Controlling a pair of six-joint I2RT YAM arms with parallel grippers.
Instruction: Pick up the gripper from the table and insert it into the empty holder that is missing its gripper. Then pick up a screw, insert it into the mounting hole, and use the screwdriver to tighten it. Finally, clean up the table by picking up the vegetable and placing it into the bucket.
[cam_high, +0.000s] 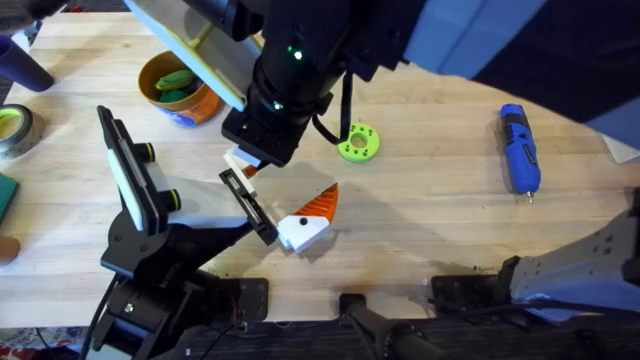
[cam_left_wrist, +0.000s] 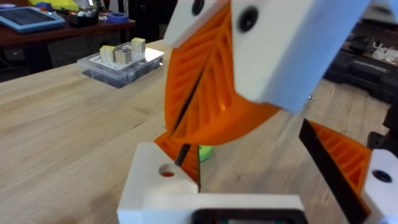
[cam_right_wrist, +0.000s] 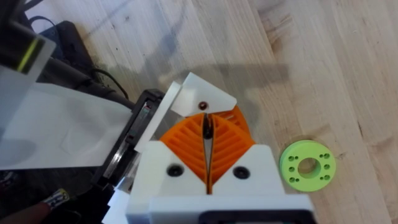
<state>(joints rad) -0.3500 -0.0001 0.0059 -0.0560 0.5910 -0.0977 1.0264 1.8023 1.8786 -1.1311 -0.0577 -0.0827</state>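
A finger of the left tool is in the middle-front, white block toward the front, orange tip pointing away and to the right, black dot up. Its white end is mounted on the narrow slotted plate of the holder (cam_high: 250, 208), whose black bracket runs back to the lower left. The white paddle with yellow-green knobs (cam_high: 132, 180) stands just left of that plate.

Right tool (cam_right_wrist: 206, 121): orange pads pressed together, only a thin slit between them. It points down just beside the white block's corner. A small dark speck sits at the tips; cannot tell what it is.

Left tool (cam_left_wrist: 249, 155): spread wide and holding nothing. One white finger is low in its wrist view, the other is at the far edge with its orange ribbed pad (cam_left_wrist: 339, 155) showing. The right tool hangs large between them.

Lime-green ring disc (cam_high: 358, 142) lies flat, near that finger and beyond it to the right. Screwdriver (cam_high: 520, 148) lies on its side, well apart at the right, bit toward the front.

Bucket (cam_high: 195, 105) is upright at back left, with a green vegetable (cam_high: 175, 82) inside. The arm's links partly cover its rim. Yellow-green tape roll (cam_high: 14, 128) lies at the left edge. A clear plastic box (cam_left_wrist: 121, 62) holds small white and yellow blocks.
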